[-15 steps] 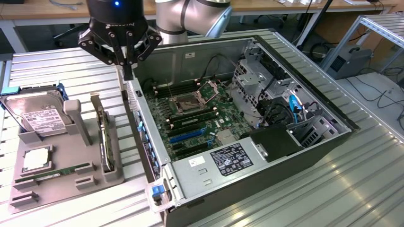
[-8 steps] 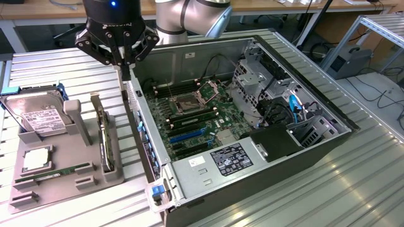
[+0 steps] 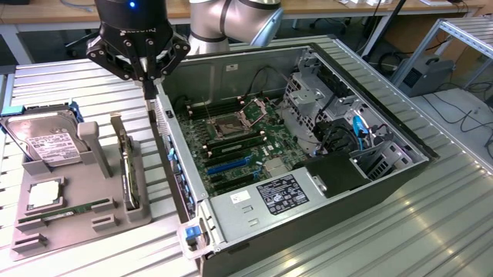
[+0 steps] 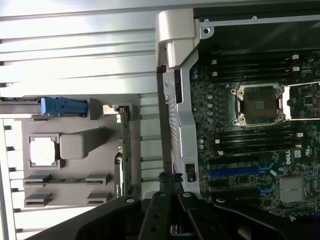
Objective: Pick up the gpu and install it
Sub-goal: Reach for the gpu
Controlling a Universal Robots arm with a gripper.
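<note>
Right, the gripper (image 3: 147, 82) hangs with its fingers pinched together and nothing between them, tips just above the top edge of the open computer case (image 3: 324, 190) wall nearest the grey holder (image 3: 73, 234). The gpu (image 3: 128, 170) stands on its long edge in a slot of that holder, on the exterior view's left of the case, its silver bracket end toward the gripper. Gripper and card are apart, no contact. From the wrist view, the card (image 4: 125, 155) shows edge-on just beside the case wall (image 4: 178, 115), and the closed gripper (image 4: 170, 179) sits over that wall rather than over the card. Also in the holder are the hard drive (image 3: 46, 141) and a narrow RAM stick (image 3: 66, 211). Holder and case both rest on the slatted metal surface (image 3: 431, 219).
</note>
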